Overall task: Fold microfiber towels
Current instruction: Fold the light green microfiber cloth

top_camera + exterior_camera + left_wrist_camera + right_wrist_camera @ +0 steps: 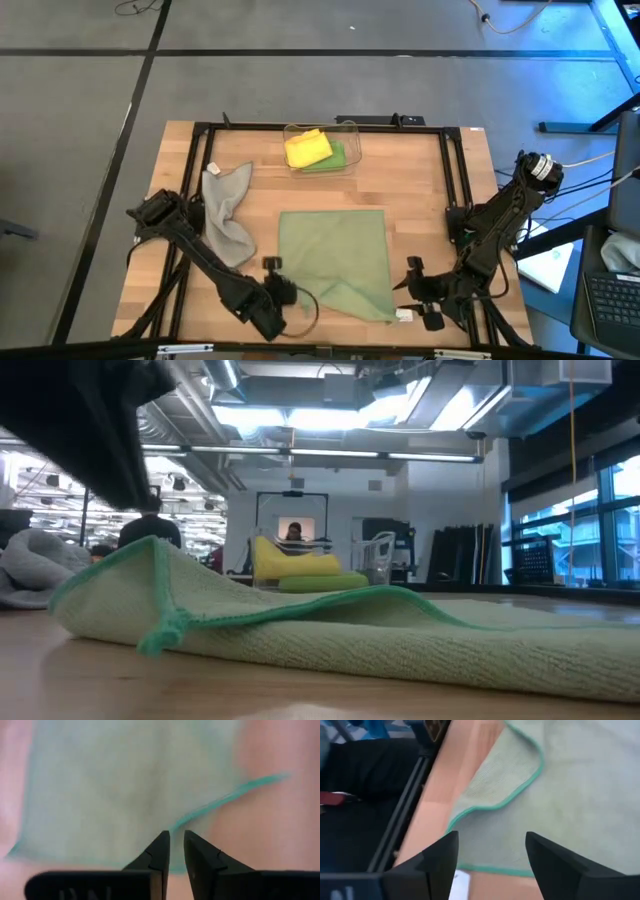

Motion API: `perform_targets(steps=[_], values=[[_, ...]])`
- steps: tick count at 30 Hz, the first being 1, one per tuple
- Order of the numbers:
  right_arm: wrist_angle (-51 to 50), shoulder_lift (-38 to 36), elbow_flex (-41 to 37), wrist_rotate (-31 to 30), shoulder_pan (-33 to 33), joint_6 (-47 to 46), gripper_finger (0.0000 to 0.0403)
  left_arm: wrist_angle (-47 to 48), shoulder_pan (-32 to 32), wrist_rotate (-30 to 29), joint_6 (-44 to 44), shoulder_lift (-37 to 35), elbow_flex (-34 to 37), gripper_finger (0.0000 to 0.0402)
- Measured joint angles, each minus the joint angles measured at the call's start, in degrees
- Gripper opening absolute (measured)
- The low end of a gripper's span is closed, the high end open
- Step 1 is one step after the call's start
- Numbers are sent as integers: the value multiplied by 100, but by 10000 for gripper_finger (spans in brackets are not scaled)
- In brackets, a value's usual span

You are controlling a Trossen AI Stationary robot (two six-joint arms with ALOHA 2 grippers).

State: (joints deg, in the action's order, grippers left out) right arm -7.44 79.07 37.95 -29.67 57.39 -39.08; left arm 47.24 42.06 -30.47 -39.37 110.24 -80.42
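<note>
The pale sage green towel [335, 255] lies spread on the table's middle, with its near left part humped up [150, 585]. My left gripper [292, 296] hovers at its near left edge [210, 807], fingertips [176, 842] a narrow gap apart with nothing between them. My right gripper [412, 292] stands wide open [492, 852] over the towel's near right corner [485, 835], beside a white tag [403, 315]. A grey towel [228, 210] lies crumpled at the left. Yellow [307, 147] and bright green [335, 157] towels sit in the bin.
The clear plastic bin [350, 130] stands at the table's far middle. A black frame rail [455, 180] runs around the tabletop and shows close beside the right gripper [402, 835]. Bare wood [420, 190] lies right of the sage towel.
</note>
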Motion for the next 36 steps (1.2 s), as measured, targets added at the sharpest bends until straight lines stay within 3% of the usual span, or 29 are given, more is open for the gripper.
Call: perform_targets(steps=[5,10,16,20,25,36], values=[[55,-4,0,658,4,-681,236,-1369,246,23,2089,0,-2,50],[52,-4,0,824,58,-862,236,-1249,200,250,2929,42,-4,65],[39,-4,0,509,70,-847,236,-1462,140,303,4414,383,0,116],[43,-4,0,470,122,-848,236,-1395,102,248,4847,660,0,147],[39,51,0,414,183,-899,236,-1501,37,-360,5110,780,-1,177],[65,453,0,380,224,-1046,236,-1700,-106,78,5198,872,-6,188]])
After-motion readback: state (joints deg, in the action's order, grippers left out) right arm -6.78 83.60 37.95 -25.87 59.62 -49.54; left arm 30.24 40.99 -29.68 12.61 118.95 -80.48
